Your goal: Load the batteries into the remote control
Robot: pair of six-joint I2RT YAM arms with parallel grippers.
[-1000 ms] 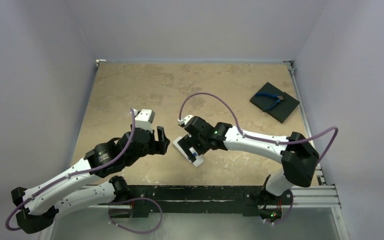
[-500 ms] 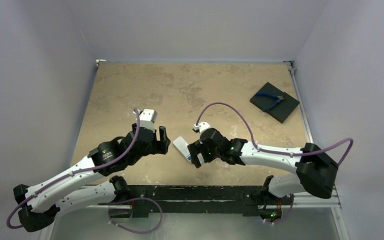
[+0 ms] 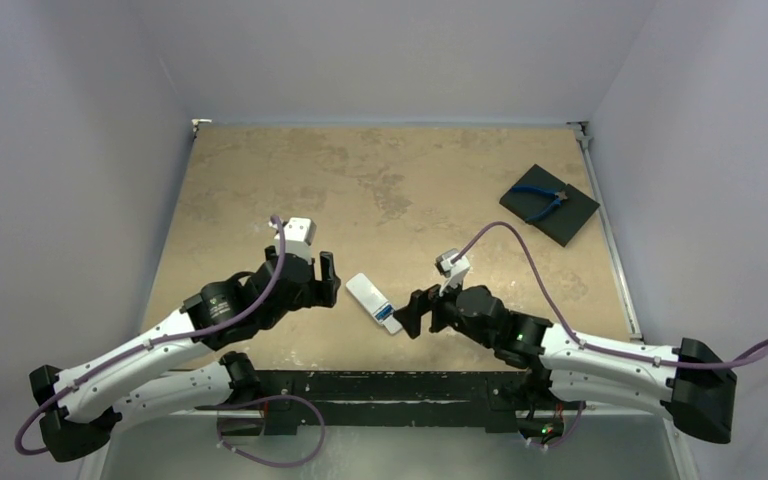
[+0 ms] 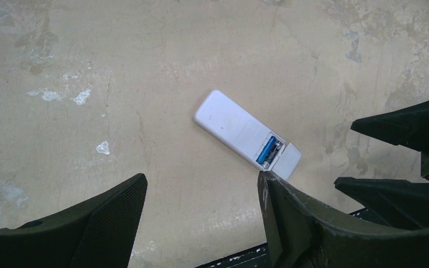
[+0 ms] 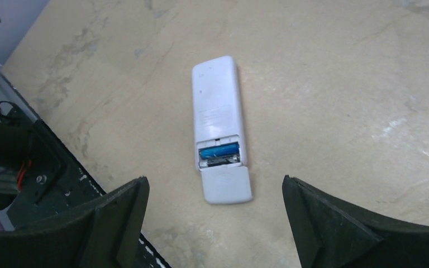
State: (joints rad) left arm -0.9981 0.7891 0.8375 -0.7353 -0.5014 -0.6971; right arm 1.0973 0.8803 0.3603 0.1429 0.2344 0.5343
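Remote control (image 5: pixel 217 106) back up, desk's (image 3: pixel 360 180) near edge.
Left fingers (image 4: pixel 89 223), right fingers (image 5: pixel 335 223) spread wide, empty; we barely discern the dark battery (image 5: pixel 222 161).

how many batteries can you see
2: the blue battery and the dark battery lie side by side in the open compartment of the remote control; none seen elsewhere.

Up at two o'clock on the mottled tan table (image 3: pixel 380 170) there's a black square pad (image 3: pixel 575 224), turned cornerwise and close to the right edge. Lying right on top of it is a pair of blue-handled pliers (image 3: pixel 550 197), handles spread apart. Down at six o'clock a black bar (image 3: pixel 390 384) runs along the near edge, a metal rail (image 3: pixel 610 240) lines the three o'clock side, and pale lilac walls (image 3: pixel 380 60) close in at nine, twelve and three.
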